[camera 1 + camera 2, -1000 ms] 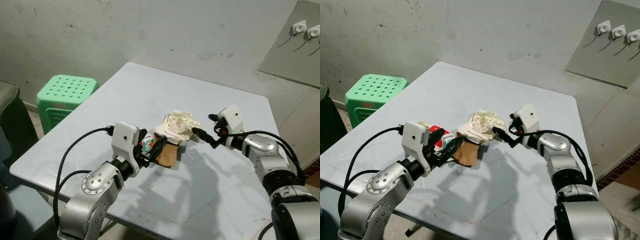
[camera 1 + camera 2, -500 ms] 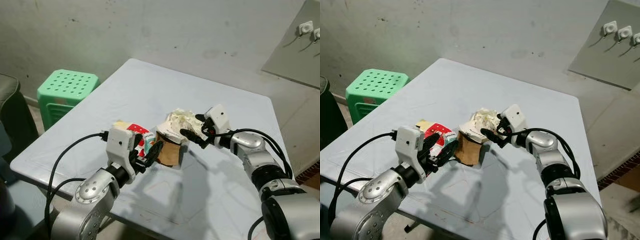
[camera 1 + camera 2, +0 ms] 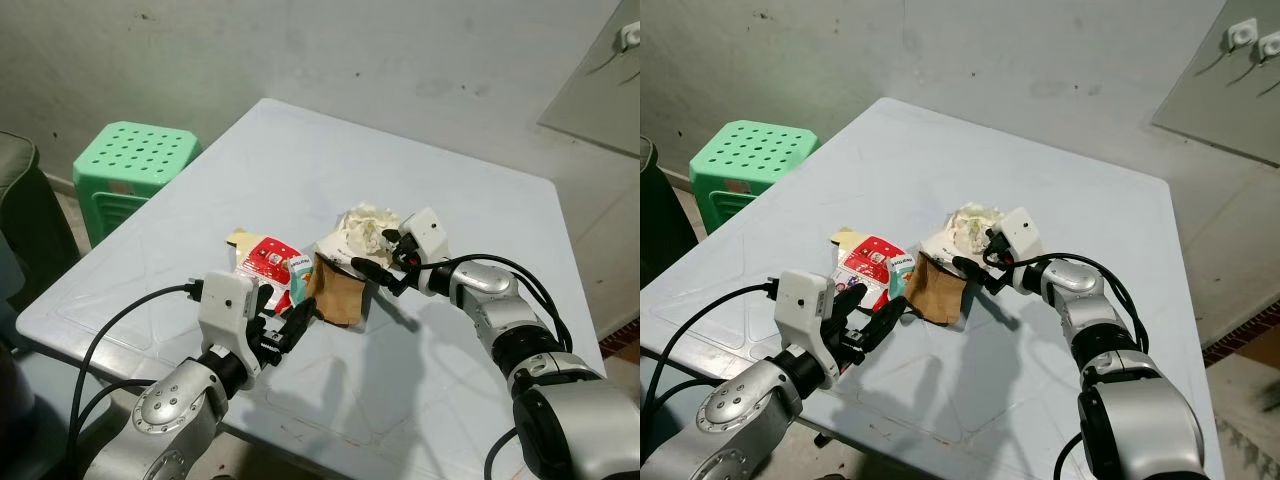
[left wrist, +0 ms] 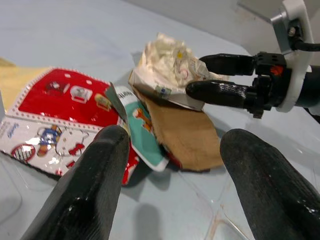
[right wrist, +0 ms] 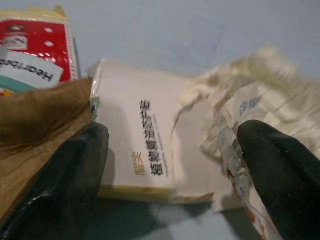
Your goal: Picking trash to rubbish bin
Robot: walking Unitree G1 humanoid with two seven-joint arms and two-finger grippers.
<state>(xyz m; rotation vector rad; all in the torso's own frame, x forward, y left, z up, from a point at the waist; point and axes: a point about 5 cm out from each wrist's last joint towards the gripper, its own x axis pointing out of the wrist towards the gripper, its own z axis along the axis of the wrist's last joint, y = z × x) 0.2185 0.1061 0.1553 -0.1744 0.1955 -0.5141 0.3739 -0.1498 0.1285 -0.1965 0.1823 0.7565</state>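
Both grippers repositioned since a second ago: left gripper (image 3: 285, 330) pulled back toward the near edge of the surface (image 3: 470, 200), right gripper (image 3: 378, 268) advanced into the trash. Green stool (image 3: 135, 165) seen left of the surface. Left fingers (image 4: 95, 185) spread, nothing held, just short of the red snack wrapper (image 3: 268, 262). Brown paper (image 3: 338, 290), white card (image 5: 145, 150) and crumpled tissue (image 3: 368, 225) piled mid-surface. Right fingers (image 5: 65, 170) spread around the card and tissue edge, not pinched.
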